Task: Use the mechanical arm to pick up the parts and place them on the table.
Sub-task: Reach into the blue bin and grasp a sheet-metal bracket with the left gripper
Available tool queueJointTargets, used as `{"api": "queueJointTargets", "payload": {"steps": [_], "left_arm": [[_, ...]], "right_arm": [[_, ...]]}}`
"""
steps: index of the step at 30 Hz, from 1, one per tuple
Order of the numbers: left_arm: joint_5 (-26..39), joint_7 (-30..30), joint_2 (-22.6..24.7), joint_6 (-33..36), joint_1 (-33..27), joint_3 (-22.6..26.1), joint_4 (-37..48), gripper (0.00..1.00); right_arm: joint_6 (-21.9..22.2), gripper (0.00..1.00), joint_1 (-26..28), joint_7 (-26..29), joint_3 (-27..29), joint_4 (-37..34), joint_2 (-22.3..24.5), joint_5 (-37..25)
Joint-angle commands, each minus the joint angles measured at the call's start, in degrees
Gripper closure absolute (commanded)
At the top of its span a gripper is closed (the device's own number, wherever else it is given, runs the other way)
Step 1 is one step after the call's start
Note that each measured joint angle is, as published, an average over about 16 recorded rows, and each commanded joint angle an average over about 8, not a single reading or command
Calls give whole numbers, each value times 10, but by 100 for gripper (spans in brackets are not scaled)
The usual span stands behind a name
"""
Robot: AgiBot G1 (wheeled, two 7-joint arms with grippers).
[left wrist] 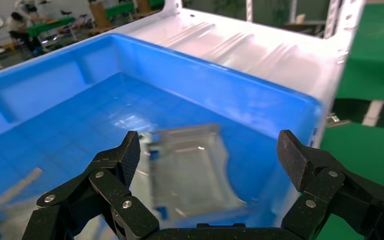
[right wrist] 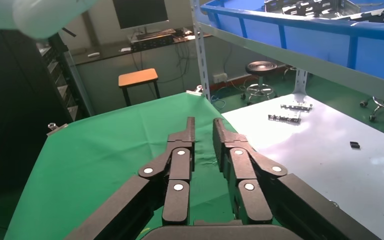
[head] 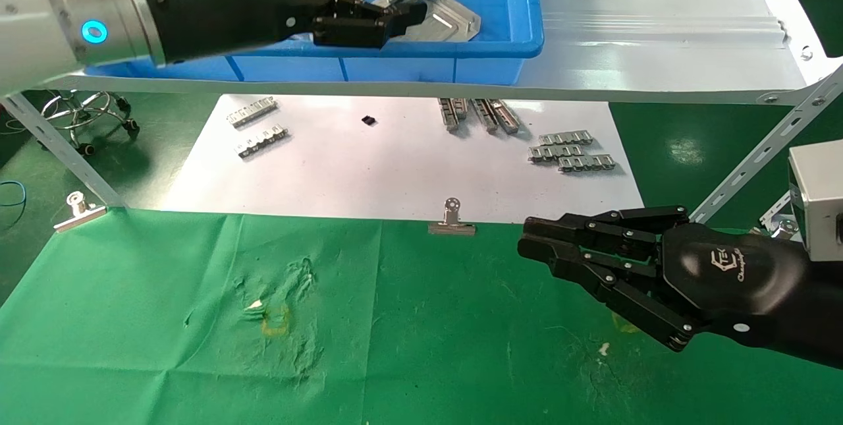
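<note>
Head view: left end effector (head: 369,13), a black multi-fingered hand on a white-and-silver arm with a blue ring light, reaches over the blue plastic bin (head: 520,29) on the white shelf. Silver stamped sheet-metal parts (head: 438,13), flat with raised rims, lie on the bin floor just beyond its fingertips. Left wrist view alone shows the fingers (left wrist: 125,160) spread wide, holding nothing, one part (left wrist: 192,172) below and between them. Right end effector (head: 560,247) hovers over the wrinkled green cloth surface (head: 164,319); right wrist view shows its fingers (right wrist: 180,165) straight, side by side, empty. Small notched strips (head: 570,151) rest on the white sheet (head: 369,174).
</note>
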Motion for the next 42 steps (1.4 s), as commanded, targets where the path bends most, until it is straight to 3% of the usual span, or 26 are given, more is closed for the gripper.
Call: {"api": "queueJointTargets", "payload": {"steps": [1, 5, 7, 9, 14, 16, 23, 42], "left_arm": [[21, 10, 23, 1, -33, 13, 53, 0], [42, 45, 61, -5, -80, 24, 147, 0], [49, 62, 79, -9, -100, 28, 188, 7], [57, 77, 95, -15, -118, 32, 225, 25], [74, 109, 128, -45, -150, 41, 298, 85], [79, 118, 138, -62, -157, 44, 318, 98], [82, 133, 152, -97, -160, 53, 341, 100], [64, 133, 154, -84, -147, 85, 321, 100]], "right_arm": [[0, 100, 0, 0, 0, 0, 0, 0], [0, 100, 0, 0, 0, 0, 0, 0], [0, 100, 0, 0, 0, 0, 0, 0], [0, 100, 0, 0, 0, 0, 0, 0], [0, 100, 0, 0, 0, 0, 0, 0], [0, 100, 0, 0, 0, 0, 0, 0], [0, 100, 0, 0, 0, 0, 0, 0], [0, 100, 0, 0, 0, 0, 0, 0]]}}
